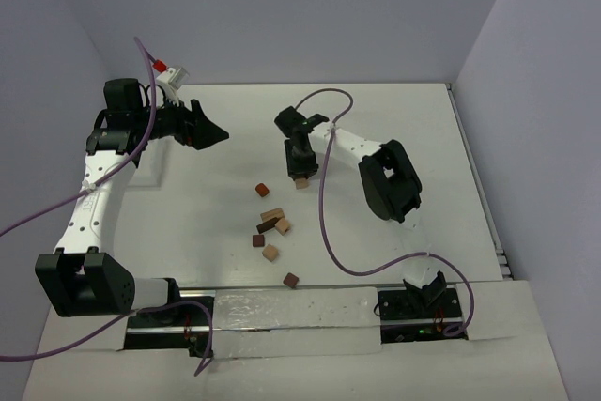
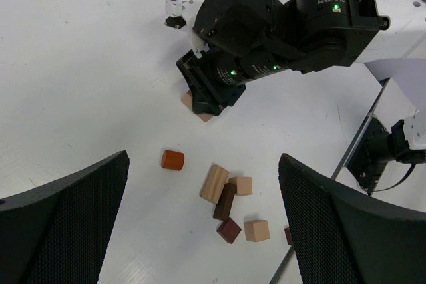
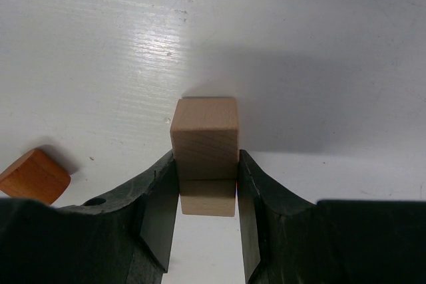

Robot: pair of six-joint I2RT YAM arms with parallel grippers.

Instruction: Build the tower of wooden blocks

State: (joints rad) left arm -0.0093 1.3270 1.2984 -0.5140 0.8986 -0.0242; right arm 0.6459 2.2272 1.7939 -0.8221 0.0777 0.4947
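Note:
My right gripper (image 1: 300,172) points down at the middle of the table, shut on a light tan block (image 3: 204,139). That block rests on the table between the fingers. In the left wrist view the block (image 2: 202,112) shows under the right gripper (image 2: 203,101). Loose wood blocks lie nearer: an orange-brown piece (image 1: 262,190), a tan bar (image 2: 214,183), a dark brown bar (image 2: 225,201) and small cubes (image 2: 256,230). My left gripper (image 1: 212,135) is open and empty, raised at the far left.
A dark cube (image 1: 291,279) lies alone near the front rail (image 1: 282,312). The orange-brown piece (image 3: 33,176) sits just left of my right fingers. Purple cables loop over the right arm. White walls close the table's back and right sides.

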